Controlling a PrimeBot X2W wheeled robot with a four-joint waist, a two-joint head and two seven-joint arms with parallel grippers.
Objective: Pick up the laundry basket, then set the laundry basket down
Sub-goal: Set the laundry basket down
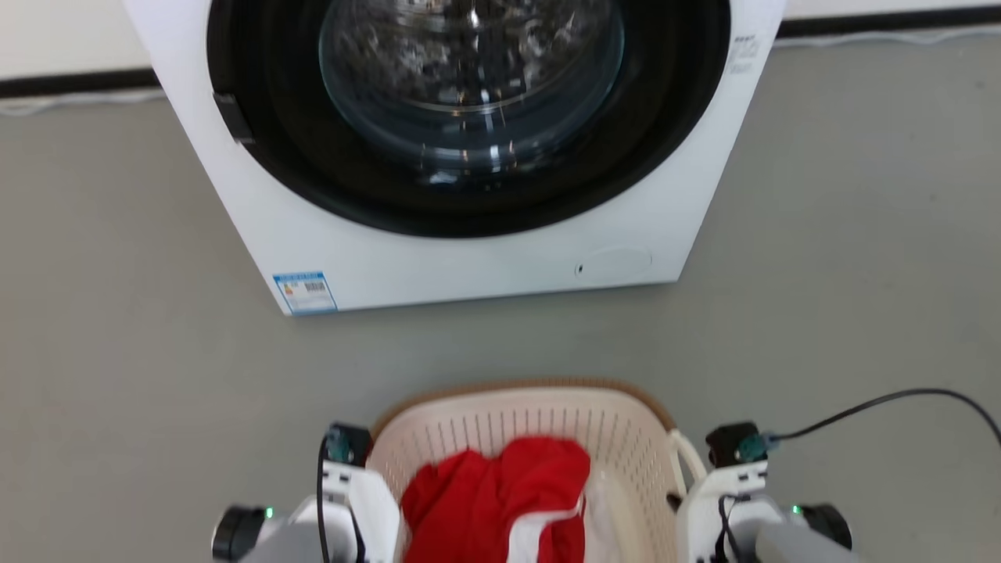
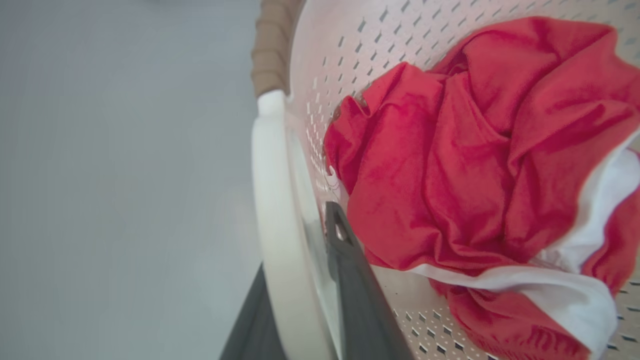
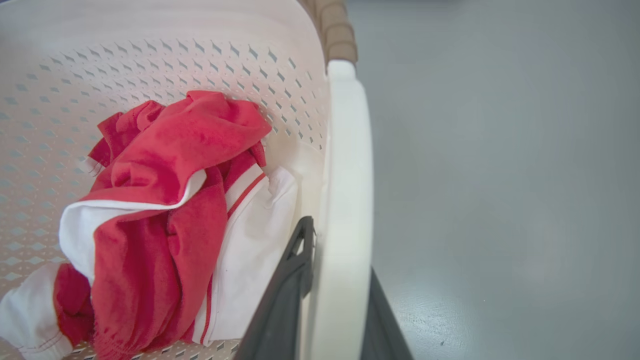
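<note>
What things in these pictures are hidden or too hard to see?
Head view: laundry basket, near half cut off by the bottom edge.
Head view: washing machine, top cut off by the top edge.
Head view: blue sticker, print too small.
Left wrist view: left tool, outer finger partly behind the white handle.
Right wrist view: basket bottom, partly covered by red and white clothes.

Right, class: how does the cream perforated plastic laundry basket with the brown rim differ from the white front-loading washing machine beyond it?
The laundry basket is far smaller than the washing machine. The basket's walls are perforated; the machine's front is smooth, with a dark round glass door. The basket has the left gripper and right gripper around its white handles; the machine stands untouched. Both are pale.
</note>
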